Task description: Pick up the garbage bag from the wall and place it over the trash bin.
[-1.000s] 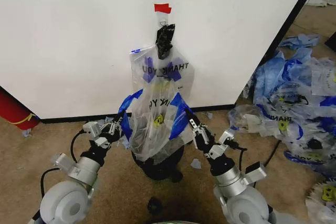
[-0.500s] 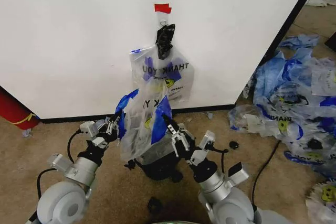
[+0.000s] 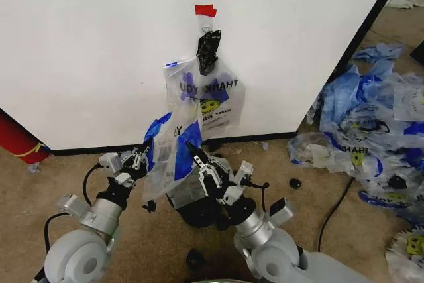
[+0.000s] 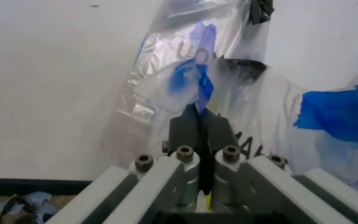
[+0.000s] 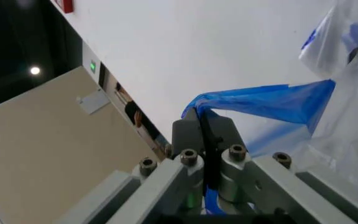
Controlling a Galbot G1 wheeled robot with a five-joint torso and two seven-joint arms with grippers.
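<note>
Thin, feather-light garbage bag (image 3: 173, 157), limp and slippery, hanging above the trash bin (image 3: 199, 207) just before the wall (image 3: 86, 51). Best held by the blue handles: left pincer (image 3: 142, 159) clamped on one, right pincer (image 3: 197, 164) clamped on the other, close together. Open floor (image 3: 152, 243) nearby; spare bags (image 3: 371, 130) heaped well apart to the right.

Clear garbage bag (image 3: 173, 157) with blue handles, black trash bin (image 3: 199, 207), white wall (image 3: 99, 51)
</note>
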